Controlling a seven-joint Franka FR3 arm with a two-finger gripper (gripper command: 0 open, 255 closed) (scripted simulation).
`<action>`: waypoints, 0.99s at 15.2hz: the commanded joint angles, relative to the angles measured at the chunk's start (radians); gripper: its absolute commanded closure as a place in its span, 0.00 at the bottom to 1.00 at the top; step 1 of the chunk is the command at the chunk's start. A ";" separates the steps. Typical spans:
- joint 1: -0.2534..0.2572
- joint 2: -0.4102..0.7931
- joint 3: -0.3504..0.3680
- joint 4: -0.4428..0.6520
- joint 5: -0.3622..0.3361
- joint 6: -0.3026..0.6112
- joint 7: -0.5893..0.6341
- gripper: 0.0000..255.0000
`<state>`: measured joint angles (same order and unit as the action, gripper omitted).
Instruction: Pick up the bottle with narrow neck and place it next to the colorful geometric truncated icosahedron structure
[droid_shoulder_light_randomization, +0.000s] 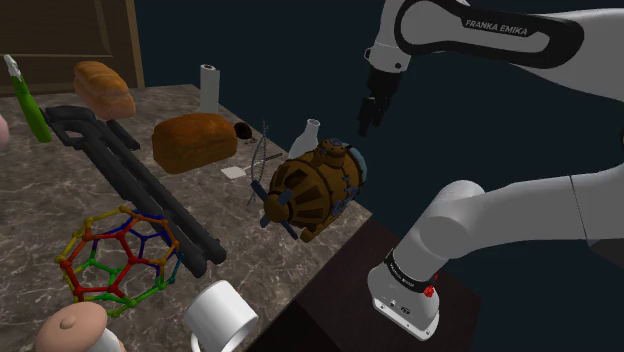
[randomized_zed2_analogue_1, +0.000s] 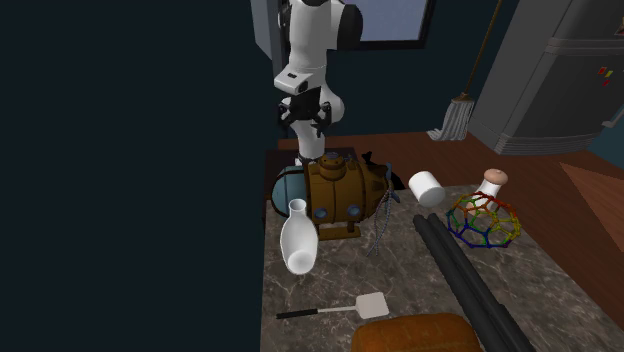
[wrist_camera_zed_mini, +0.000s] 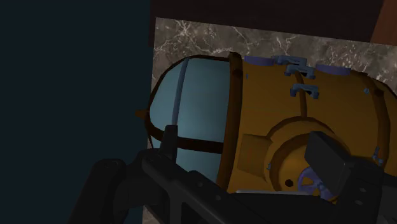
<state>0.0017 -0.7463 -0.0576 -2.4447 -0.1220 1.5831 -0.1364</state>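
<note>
Marble table (droid_shoulder_light_randomization: 30, 190): gripper (droid_shoulder_light_randomization: 370, 122) hovers abv toy sub (droid_shoulder_light_randomization: 310, 190).

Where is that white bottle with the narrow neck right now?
In the second exterior view the white narrow-necked bottle stands on the marble table near its left edge, just beside the brown barrel-shaped submarine model.

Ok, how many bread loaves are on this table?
2. A dark brown loaf sits near the white bottle; a lighter orange loaf lies farther back, toward the shoulder view's upper left. The submarine model could hide more.
</note>
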 joint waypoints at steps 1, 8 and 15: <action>0.000 0.000 0.000 0.000 0.000 0.000 0.000 0.00; 0.012 0.259 -0.050 0.099 0.015 0.190 -0.049 0.00; 0.027 0.526 -0.090 0.261 0.064 0.322 -0.115 0.00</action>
<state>0.0244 -0.2701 -0.1452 -2.2185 -0.0698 1.8864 -0.2449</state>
